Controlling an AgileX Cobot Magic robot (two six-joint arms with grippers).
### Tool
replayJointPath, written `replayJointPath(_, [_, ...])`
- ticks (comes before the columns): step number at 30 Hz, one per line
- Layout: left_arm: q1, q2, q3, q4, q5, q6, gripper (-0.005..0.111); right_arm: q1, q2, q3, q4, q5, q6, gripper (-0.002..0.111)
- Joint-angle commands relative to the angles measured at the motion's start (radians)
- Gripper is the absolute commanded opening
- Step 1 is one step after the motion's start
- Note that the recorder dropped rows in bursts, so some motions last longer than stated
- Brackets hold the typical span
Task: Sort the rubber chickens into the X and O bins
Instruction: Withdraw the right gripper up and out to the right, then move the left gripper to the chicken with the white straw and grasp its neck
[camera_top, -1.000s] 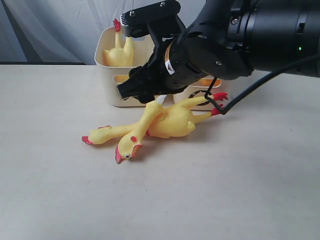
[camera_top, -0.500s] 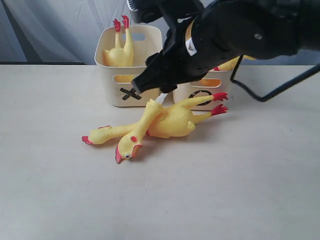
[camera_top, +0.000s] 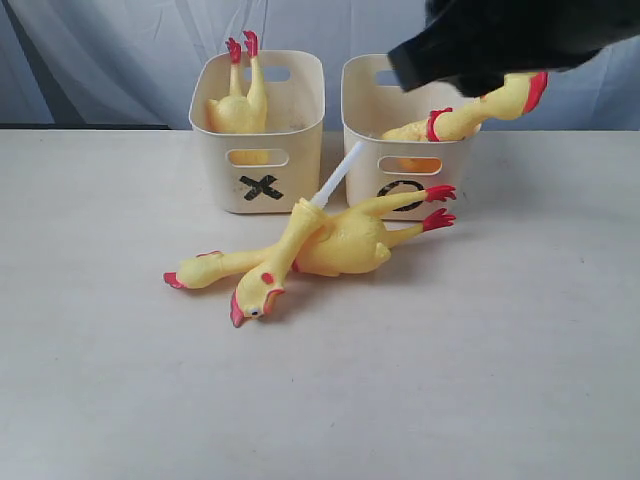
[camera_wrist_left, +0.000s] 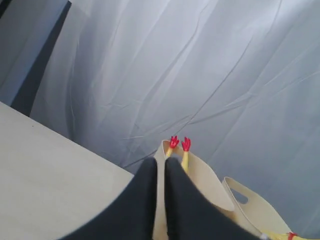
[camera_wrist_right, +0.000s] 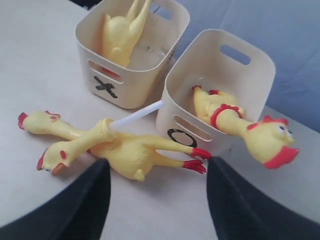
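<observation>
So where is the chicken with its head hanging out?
In the exterior view, right side: that chicken lies in the O bin, head over its right rim.

Bare table (camera_top: 470, 390) in front, chickens (camera_top: 335, 245) lying across approach to both bins (camera_top: 300, 160)

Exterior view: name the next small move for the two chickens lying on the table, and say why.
Probably lower the open right gripper onto the table chickens. They lie crossed and unsorted in front of the X bin and O bin, and the right fingers hang spread high to the right of them.
</observation>
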Motion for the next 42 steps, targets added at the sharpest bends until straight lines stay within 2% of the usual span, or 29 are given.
replayJointPath(1, [-0.002,0.046,-0.082,-0.022,0.087,0.033,0.028,0.000,-0.129,-0.001,-0.011,0.044,-0.003,0.054])
replayJointPath(4, [-0.002,0.103,-0.136,-0.167,0.141,0.133,0.050,0.000,-0.214,-0.001,-0.011,0.074,-0.015,0.054])
replayJointPath(6, [-0.002,0.162,-0.173,-0.330,0.193,0.283,0.059,0.000,-0.264,-0.001,-0.011,0.106,-0.022,0.054])
replayJointPath(7, [-0.002,0.190,-0.187,-0.404,0.222,0.360,0.060,0.000,-0.288,-0.001,-0.011,0.125,-0.026,0.054])
replayJointPath(11, [-0.002,0.368,-0.243,-0.815,0.391,0.859,0.060,0.000,-0.405,-0.001,-0.011,0.182,-0.036,0.054])
replayJointPath(14, [-0.002,0.510,-0.288,-0.960,0.507,1.147,0.060,0.000,-0.486,-0.001,-0.011,0.208,-0.036,0.054])
replayJointPath(17, [-0.002,0.664,-0.353,-0.930,0.573,1.254,0.060,0.000,-0.559,-0.001,-0.011,0.252,-0.040,0.054])
replayJointPath(20, [-0.002,0.801,-0.427,-0.863,0.620,1.284,0.060,0.000,-0.629,-0.001,-0.009,0.306,-0.055,0.054])
replayJointPath(26, [-0.002,1.043,-0.547,-0.774,0.698,1.389,0.060,0.000,-0.733,-0.001,-0.013,0.306,-0.081,0.054])
replayJointPath(28, [-0.020,1.101,-0.578,-0.756,0.691,1.437,0.060,0.000,-0.764,-0.001,-0.013,0.306,-0.081,0.054])
replayJointPath(31, [-0.088,1.185,-0.617,-0.701,0.657,1.492,0.060,0.000,-0.817,-0.001,-0.011,0.306,-0.081,0.054])
replayJointPath(34, [-0.176,1.279,-0.655,-0.624,0.567,1.488,0.060,0.000,-0.861,-0.001,-0.021,0.306,-0.081,0.054])
replayJointPath(38, [-0.288,1.398,-0.705,-0.617,0.436,1.488,0.060,0.000,-0.912,-0.001,-0.051,0.306,-0.084,0.054])
replayJointPath(42, [-0.356,1.508,-0.759,-0.615,0.356,1.488,0.060,0.000,-0.959,-0.001,-0.102,0.306,-0.085,0.054])
